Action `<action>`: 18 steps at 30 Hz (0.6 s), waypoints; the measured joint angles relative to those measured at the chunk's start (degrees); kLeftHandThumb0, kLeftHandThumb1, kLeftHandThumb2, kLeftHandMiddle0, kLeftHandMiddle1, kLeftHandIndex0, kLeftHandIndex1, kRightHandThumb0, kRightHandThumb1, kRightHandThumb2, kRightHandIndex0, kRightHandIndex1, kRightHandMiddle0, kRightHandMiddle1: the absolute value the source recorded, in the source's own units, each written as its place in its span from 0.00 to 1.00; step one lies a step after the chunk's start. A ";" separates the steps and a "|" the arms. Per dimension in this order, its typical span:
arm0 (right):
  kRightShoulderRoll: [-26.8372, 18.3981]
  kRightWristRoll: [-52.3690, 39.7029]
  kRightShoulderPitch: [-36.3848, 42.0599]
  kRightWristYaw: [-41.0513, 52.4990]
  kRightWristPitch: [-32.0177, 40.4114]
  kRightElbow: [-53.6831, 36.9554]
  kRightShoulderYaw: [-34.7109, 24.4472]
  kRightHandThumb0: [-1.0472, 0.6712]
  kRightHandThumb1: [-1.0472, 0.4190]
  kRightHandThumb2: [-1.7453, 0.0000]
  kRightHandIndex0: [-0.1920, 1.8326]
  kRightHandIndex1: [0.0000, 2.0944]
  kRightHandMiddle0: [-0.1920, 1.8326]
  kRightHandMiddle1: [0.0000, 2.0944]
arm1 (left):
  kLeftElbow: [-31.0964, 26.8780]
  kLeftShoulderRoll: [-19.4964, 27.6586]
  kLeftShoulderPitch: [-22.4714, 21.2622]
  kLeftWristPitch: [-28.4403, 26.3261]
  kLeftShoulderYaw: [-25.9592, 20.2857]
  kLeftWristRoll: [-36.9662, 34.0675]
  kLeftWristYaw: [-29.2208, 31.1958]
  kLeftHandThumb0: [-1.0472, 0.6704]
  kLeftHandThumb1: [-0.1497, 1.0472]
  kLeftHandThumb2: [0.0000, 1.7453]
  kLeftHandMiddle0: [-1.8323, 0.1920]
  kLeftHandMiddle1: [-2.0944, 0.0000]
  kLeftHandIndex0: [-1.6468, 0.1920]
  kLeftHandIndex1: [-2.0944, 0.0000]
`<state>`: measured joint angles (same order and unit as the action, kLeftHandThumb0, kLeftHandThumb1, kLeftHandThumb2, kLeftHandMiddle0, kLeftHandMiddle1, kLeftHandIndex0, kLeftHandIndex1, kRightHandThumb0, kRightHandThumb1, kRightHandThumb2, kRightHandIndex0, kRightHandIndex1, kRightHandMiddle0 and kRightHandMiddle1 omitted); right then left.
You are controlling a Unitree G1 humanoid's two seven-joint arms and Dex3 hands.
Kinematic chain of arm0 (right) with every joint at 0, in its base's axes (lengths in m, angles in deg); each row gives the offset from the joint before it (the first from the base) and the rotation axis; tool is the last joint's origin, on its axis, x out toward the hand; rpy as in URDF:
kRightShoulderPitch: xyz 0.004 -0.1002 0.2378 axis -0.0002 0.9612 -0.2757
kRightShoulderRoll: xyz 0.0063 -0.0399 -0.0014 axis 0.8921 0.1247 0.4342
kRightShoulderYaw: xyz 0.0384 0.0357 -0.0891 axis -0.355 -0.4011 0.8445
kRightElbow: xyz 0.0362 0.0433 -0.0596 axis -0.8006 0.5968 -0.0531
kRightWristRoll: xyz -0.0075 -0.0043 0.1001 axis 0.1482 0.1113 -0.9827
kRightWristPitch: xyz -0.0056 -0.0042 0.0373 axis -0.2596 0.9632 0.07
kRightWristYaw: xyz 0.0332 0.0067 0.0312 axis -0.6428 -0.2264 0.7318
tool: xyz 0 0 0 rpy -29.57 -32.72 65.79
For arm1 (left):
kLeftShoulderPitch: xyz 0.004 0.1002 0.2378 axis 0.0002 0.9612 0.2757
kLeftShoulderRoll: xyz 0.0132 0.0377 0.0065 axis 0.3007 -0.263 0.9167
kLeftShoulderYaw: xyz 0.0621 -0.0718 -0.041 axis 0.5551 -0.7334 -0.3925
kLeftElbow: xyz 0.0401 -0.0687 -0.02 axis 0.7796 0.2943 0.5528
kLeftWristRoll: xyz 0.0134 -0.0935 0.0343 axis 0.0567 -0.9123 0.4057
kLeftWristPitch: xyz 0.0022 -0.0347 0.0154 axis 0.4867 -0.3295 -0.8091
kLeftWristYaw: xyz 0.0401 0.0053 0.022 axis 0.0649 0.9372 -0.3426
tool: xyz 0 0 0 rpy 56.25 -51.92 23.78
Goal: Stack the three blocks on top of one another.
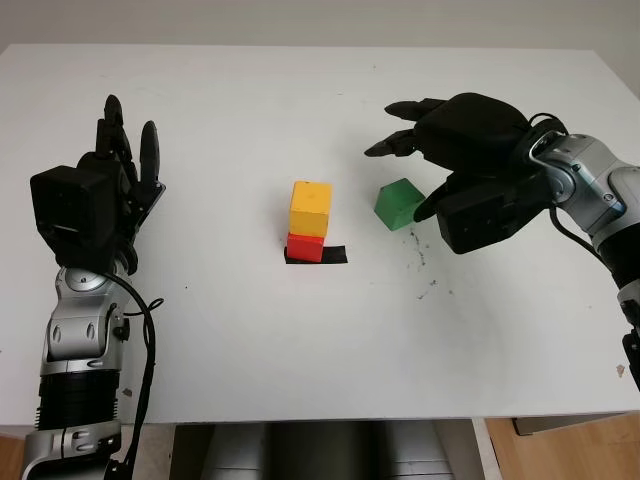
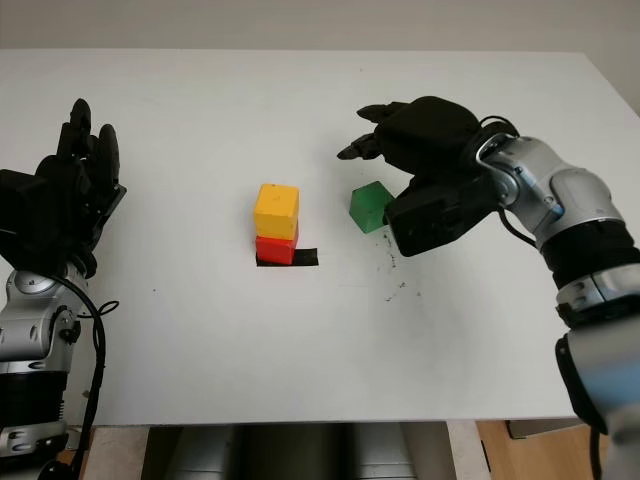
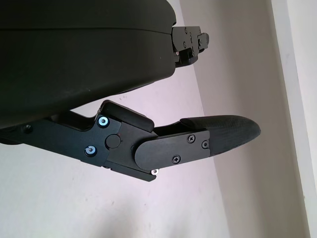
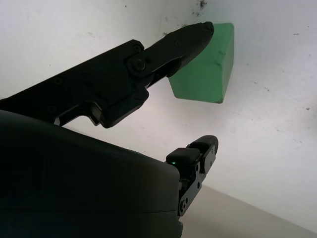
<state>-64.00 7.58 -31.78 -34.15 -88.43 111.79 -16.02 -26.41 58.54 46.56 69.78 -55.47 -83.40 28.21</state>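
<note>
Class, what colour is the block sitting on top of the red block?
Yellow: the yellow block rests on the red block, clearest in the left eye view.

A white worktop [image 1: 300, 350] spans the scene. A black strip of tape [image 1: 335, 256] lies near its middle, well apart from the fingers [image 1: 385, 146] on either side. Small dark specks [image 1: 425, 265] mark the surface just below the right-side fingers. Wooden floor [image 1: 570, 455] shows beyond the near edge.

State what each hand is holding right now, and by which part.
Nothing is held. The right hand is open above and beside the green block on the table, not closed on it. The left hand is open at the table's left side.
</note>
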 measured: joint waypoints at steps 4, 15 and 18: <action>0.35 0.01 0.69 0.72 0.75 0.00 0.26 0.21 0.16 0.97 0.19 0.03 0.36 0.07 | 0.00 0.22 0.02 0.07 0.23 0.25 1.33 0.14 1.00 0.36 1.00 0.98 0.97 0.98; 0.59 0.21 2.35 0.64 1.84 0.00 0.90 0.24 0.17 0.97 0.20 0.03 0.37 0.06 | -0.14 0.22 0.95 0.07 0.87 0.67 1.95 0.13 1.00 0.33 0.99 0.97 0.97 0.98; 0.89 0.20 2.51 0.56 2.28 0.17 0.93 0.26 0.16 0.97 0.20 0.03 0.38 0.06 | -0.26 0.22 1.19 0.11 0.97 0.72 2.20 0.13 1.00 0.33 0.99 0.97 0.96 0.97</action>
<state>-63.11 7.78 -29.27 -33.59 -86.15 111.96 -15.09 -26.68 58.76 47.75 69.89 -54.49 -82.68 30.40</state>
